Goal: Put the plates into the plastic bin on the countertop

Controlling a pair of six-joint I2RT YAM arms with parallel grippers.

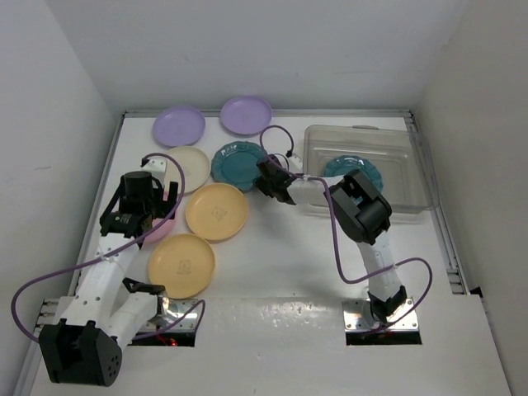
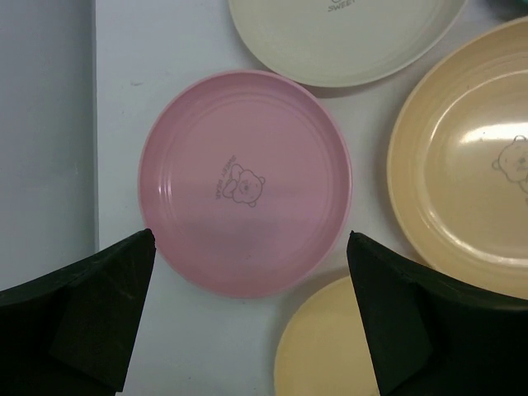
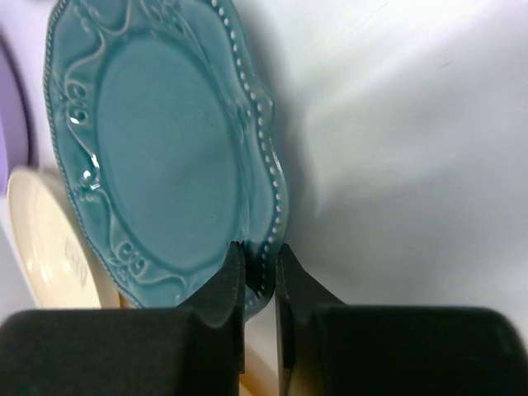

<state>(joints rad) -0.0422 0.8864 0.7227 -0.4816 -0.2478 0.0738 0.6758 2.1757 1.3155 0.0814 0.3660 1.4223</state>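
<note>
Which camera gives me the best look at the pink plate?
Left wrist: nearly the whole pink plate lies flat below the open left gripper. Top external shows only a sliver of it under that gripper; right wrist misses it.

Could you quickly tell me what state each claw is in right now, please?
Left claw: open, holding nothing, above the pink plate.
Right claw: closed on the rim of the teal plate.

The plastic bin sat at two o'clock on the worktop with one plate inside it. Seven other plates spread left of it from eight to twelve o'clock, the closest plate at the bin's nine o'clock.
</note>
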